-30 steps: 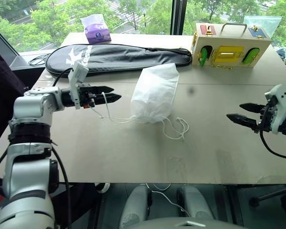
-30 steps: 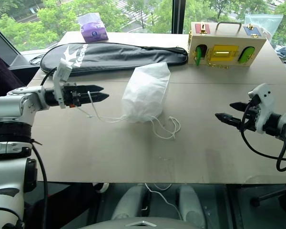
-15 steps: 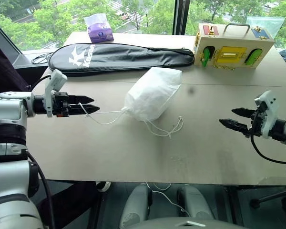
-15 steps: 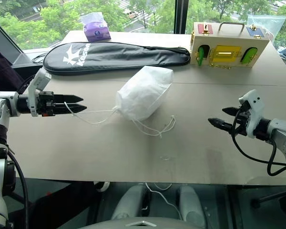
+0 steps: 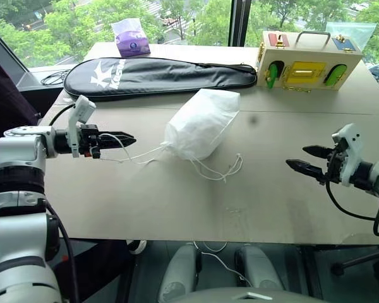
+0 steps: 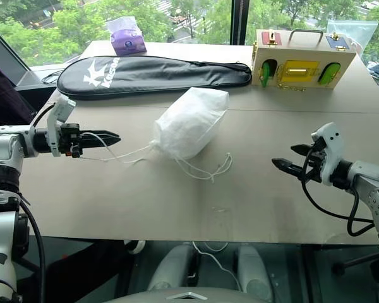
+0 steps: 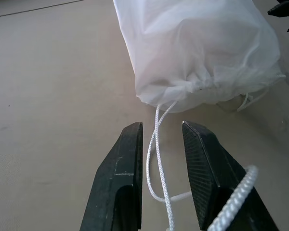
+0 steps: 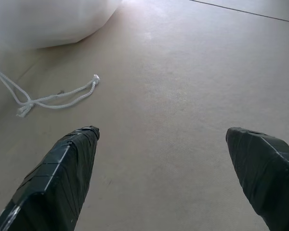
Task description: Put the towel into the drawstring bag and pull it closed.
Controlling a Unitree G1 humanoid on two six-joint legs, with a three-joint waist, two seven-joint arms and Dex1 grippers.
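The drawstring bag (image 5: 202, 123) lies bulging in the middle of the table, its mouth gathered tight and turned toward my left. The towel is hidden. One white cord (image 5: 145, 153) runs from the mouth to my left gripper (image 5: 129, 140), which hovers level at the table's left. In the left wrist view the cord (image 7: 156, 139) passes through the narrow gap of that gripper (image 7: 162, 126), with neither finger pressing on it. A second cord loop (image 5: 230, 169) lies loose in front of the bag. My right gripper (image 5: 297, 158) stands wide open and empty at the right, apart from the bag.
A long black racket case (image 5: 164, 69) lies across the back of the table. A wooden box (image 5: 309, 63) with yellow and green parts stands at the back right, and a purple tissue pack (image 5: 131, 39) at the back left. The table's front edge (image 5: 208, 235) is close.
My left gripper drew the cord leftward, cinching the bag's mouth and swinging it toward the left. Its jaws have since narrowed around the cord. The right gripper stayed wide open.
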